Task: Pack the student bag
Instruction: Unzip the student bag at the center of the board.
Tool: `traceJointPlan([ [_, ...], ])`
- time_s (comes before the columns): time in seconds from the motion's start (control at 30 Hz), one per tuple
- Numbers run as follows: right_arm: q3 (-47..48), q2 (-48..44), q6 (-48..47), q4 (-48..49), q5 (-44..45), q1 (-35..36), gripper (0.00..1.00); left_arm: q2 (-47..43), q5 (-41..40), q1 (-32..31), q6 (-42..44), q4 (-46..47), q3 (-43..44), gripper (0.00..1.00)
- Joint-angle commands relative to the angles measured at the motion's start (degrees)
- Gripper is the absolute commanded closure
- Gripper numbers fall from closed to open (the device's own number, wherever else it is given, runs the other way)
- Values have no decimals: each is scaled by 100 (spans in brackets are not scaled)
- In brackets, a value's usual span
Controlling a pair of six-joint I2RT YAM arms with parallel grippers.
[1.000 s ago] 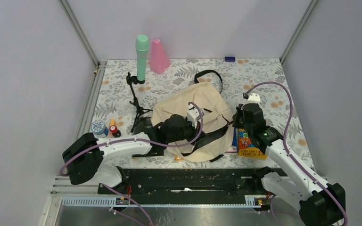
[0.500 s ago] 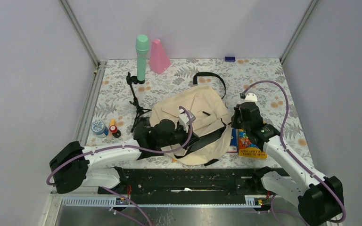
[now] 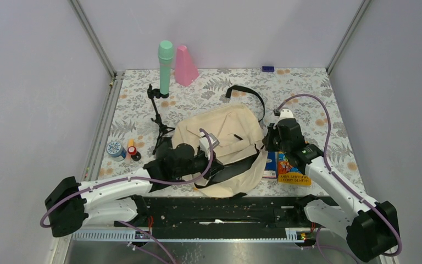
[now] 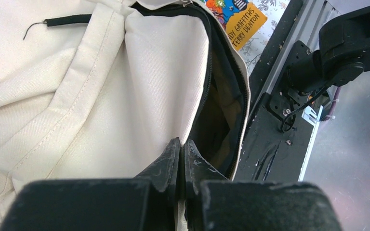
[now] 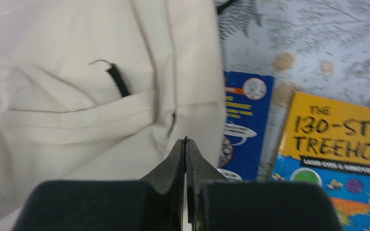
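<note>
Cream backpack (image 3: 228, 132): lying flat mid-tabletop (image 3: 307, 93), with its black-trimmed zipper mouth open toward its near side. Left end effector (image 4: 180, 144): closed, pinching the backpack's cream fabric just beside the open zipper. Right end effector (image 5: 185, 143): closed on fabric at the backpack's right edge, with books (image 3: 292, 171) just beyond.

Yellow book (image 5: 339, 130), cover: "THE 130-STO… TREEHOU…", cut off at right
Yellow book, near edge: "…DY GRIFFITHS TERRY DENTON"
Blue book (image 5: 243, 125): print too blurred to read
</note>
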Motion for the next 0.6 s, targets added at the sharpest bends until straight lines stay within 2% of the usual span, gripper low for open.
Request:
traceJointPlan([
  [0.0, -71, -271, -291, 783, -976, 6, 100, -73, 79, -15, 15, -372, 148, 97],
  [0.07, -111, -377, -333, 821, -1000, 100, 100, 111, 45, -16, 15, -378, 398, 84],
  [0.17, -157, -464, -322, 761, -965, 169, 100, 441, 42, -18, 53, -217, 791, 57],
  [0.27, -224, -488, -270, 742, -1005, 237, 100, 815, 131, -23, 109, 136, 1179, 36],
  [0.4, -307, -580, -168, 719, -992, 359, 100, 1344, 231, -32, 179, 501, 1667, 25],
  [0.57, -391, -727, -108, 740, -942, 412, 100, 2112, 373, -49, 171, 575, 2321, 20],
])
